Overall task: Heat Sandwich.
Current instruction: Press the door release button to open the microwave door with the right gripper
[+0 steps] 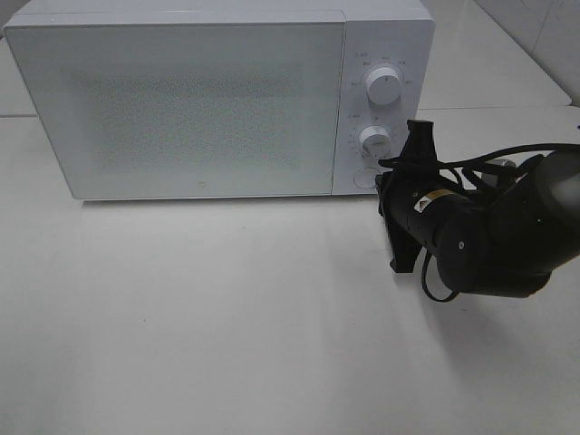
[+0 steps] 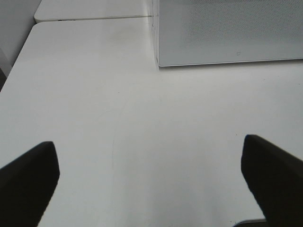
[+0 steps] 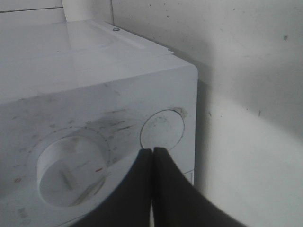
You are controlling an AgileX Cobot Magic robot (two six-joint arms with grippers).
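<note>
Far left, outside the overhead view and seen only from its own wrist camera: left gripper (image 2: 147, 142), fingers (image 2: 28, 177) spread wide apart above bare white table (image 2: 118, 109), holding nothing.

Next, across the left and middle of the overhead view: white microwave (image 1: 227, 11), frosted door (image 1: 181, 109) shut, contents hidden. No sandwich visible anywhere, neither on the table nor in either gripper. Possibly behind that door, but impossible to tell.

Right of the door, a control strip: upper dial (image 1: 384, 87), lower dial (image 1: 373, 139), round button (image 1: 364, 178) at the bottom.

Farthest right: right gripper (image 3: 152, 152), fingers pressed together with nothing between them, tips at the rim of the round button, touching or just short of it. Hard to say which.

As for progress: loading either finished or not begun, unknowable with the door closed. Next in line, apparently, a press on that button, perhaps a door release or a start. Probably left to do: heating, then retrieval.

Counted: one microwave, one door, two dials, one button, two grippers — and no sandwich in sight.
</note>
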